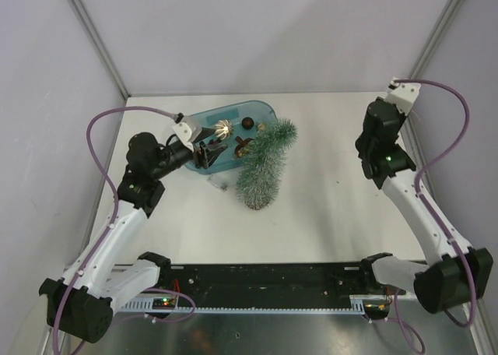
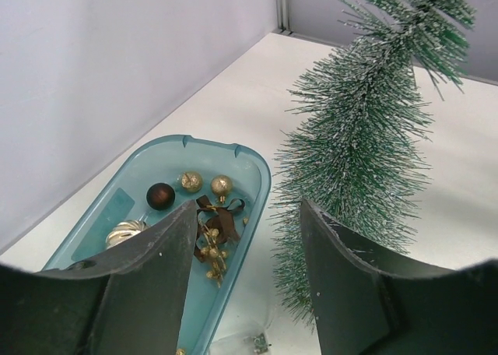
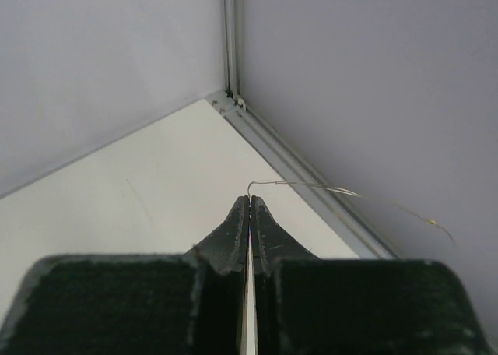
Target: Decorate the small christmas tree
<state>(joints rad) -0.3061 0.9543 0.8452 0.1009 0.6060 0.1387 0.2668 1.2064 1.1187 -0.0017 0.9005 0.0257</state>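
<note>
The small christmas tree [image 1: 264, 166] lies tilted on the white table, its wide end toward me and its tip by the blue tub [image 1: 257, 110]. In the left wrist view its frosted needles [image 2: 366, 137] fill the right side. My left gripper [image 2: 247, 215] hovers open over the tub's near rim and the gap beside the tree, with nothing between its fingers. Far off at the back right corner, my right gripper [image 3: 250, 201] is shut on a thin wire [image 3: 311, 185] that trails out to the right.
The tub [image 2: 261, 176] holds a brown ball [image 2: 160, 195], two gold glitter balls [image 2: 191, 181], a brown ribbon with gold berries [image 2: 214, 226] and a ribbed silver ornament [image 2: 124, 232]. A small clear bag [image 2: 253, 341] lies on the table beside the tub. Walls enclose the table.
</note>
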